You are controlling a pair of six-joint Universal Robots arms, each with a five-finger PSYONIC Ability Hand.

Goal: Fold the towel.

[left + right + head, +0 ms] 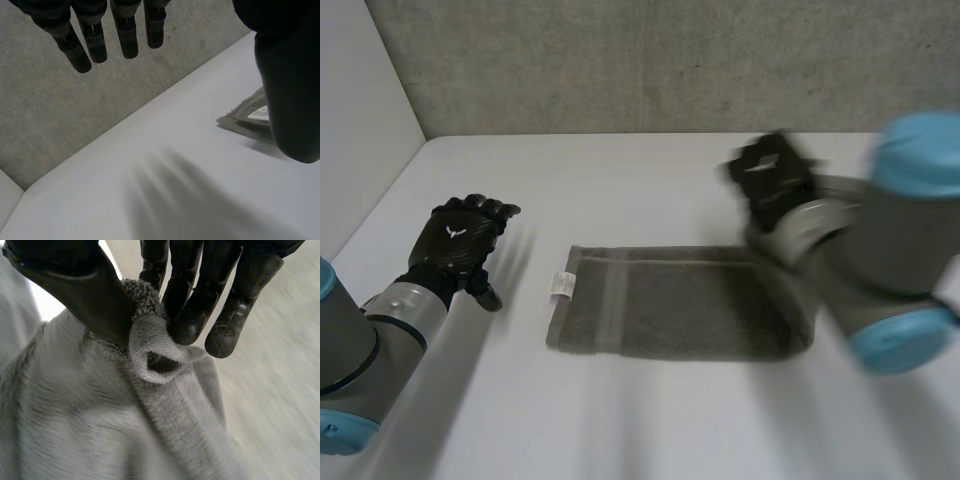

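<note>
A grey towel (670, 300) lies partly on the white table (620, 420), its right end lifted, with a white label (560, 285) at its left edge. My right hand (775, 185) is above the towel's far right corner, and its arm covers that end. In the right wrist view the thumb and fingers (187, 320) pinch a bunched fold of the towel (150, 350), which hangs below the hand. My left hand (460, 240) hovers left of the towel, open, apart from it. Its straight fingers (100, 40) show in the left wrist view, with the towel's labelled corner (250, 112) beside the thumb.
A grey concrete wall (640, 60) runs along the table's far edge. A white side panel (360, 120) stands at the left. Bare table lies in front of the towel and left of it.
</note>
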